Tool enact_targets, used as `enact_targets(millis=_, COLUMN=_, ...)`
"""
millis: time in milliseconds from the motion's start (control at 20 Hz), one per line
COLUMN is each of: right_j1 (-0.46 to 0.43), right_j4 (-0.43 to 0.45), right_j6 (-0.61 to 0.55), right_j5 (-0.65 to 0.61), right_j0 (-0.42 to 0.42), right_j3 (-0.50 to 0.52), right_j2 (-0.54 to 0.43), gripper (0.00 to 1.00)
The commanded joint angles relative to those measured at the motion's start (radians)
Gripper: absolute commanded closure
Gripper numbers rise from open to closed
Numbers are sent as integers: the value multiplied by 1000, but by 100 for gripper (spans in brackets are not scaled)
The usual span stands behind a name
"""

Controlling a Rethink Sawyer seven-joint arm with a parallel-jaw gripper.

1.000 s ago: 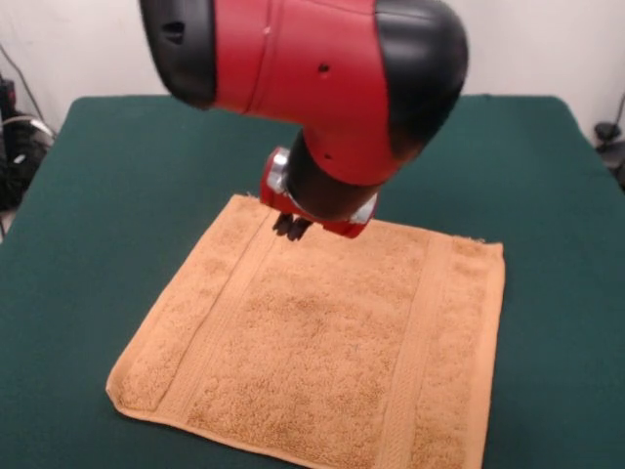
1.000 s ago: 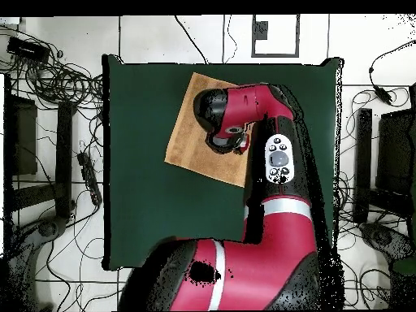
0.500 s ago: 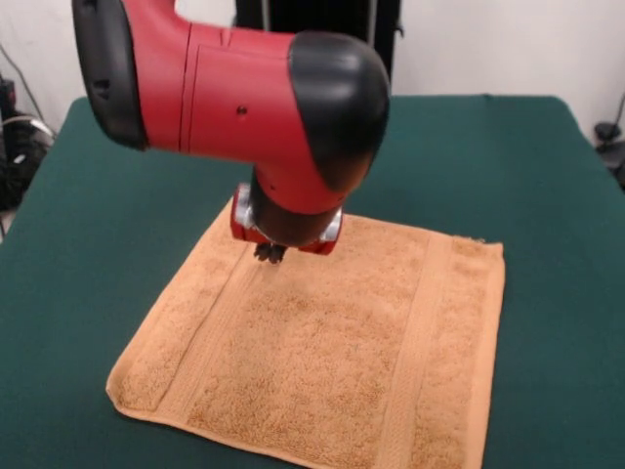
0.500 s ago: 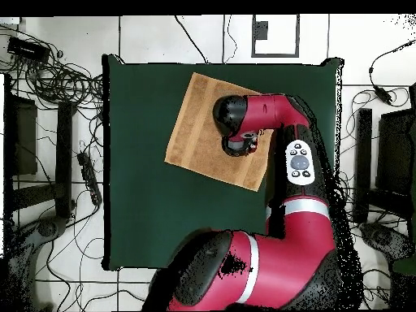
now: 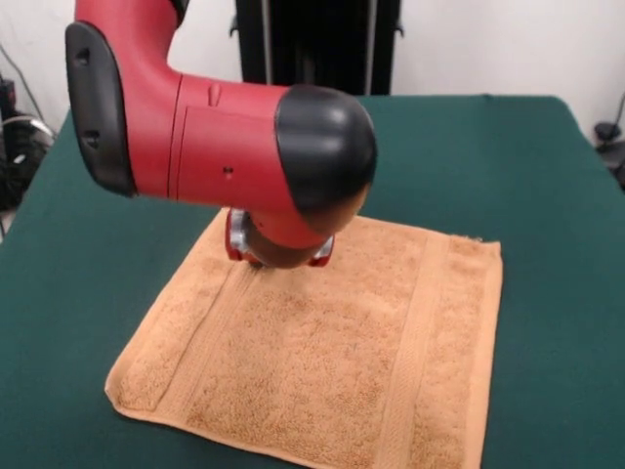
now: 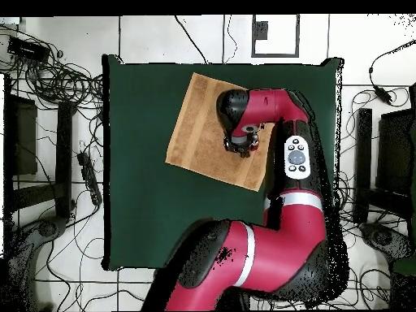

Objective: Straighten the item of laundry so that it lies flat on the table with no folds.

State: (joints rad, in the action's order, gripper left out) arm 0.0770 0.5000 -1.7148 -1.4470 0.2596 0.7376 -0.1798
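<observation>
Dark green table point(image 5: 547, 166) against a pale wall, cables trailing on the floor off its sides in the overhead view. Golden-orange towel point(image 5: 332, 352) spread near the table's front edge in the front view, set at a slight angle to that edge, 2 woven bands running across it. Mostly flat already; only the front-left corner point(image 5: 127, 391) looks slightly turned up or thickened, and the bottom edge runs out of the picture. Gripper point(image 5: 262, 262) low over the towel's far-left part, right by 1 woven band, its tips hidden under the red and black wrist: closed and touching the cloth, but cannot tell whether gripping it.

Judged step: a last smoothing or a release, with little left to do. To do it well:
- keep any downward press light, so as not to bunch the terry
- drag outward toward the nearest edge, never inward
- if cloth is pinched, let go low and lift straight up
- check the front-left corner afterwards for a tucked fold
</observation>
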Motion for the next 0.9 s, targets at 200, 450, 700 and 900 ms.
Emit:
enact_targets(millis=200, right_j1=-232, right_j4=203, right_j6=326, right_j5=-176, right_j0=-32, right_j3=-240, right_j2=10, gripper=100)
enact_targets(millis=450, right_j1=-251, right_j4=247, right_j6=352, right_j5=-223, right_j0=-31, right_j3=-288, right_j2=42, gripper=100)
enact_targets(millis=700, right_j1=-248, right_j4=273, right_j6=385, right_j5=-202, right_j0=-19, right_j3=-286, right_j2=66, gripper=100)
enact_targets(millis=900, right_j1=-230, right_j4=286, right_j6=403, right_j5=-168, right_j0=-8, right_j3=-253, right_j2=87, gripper=100)
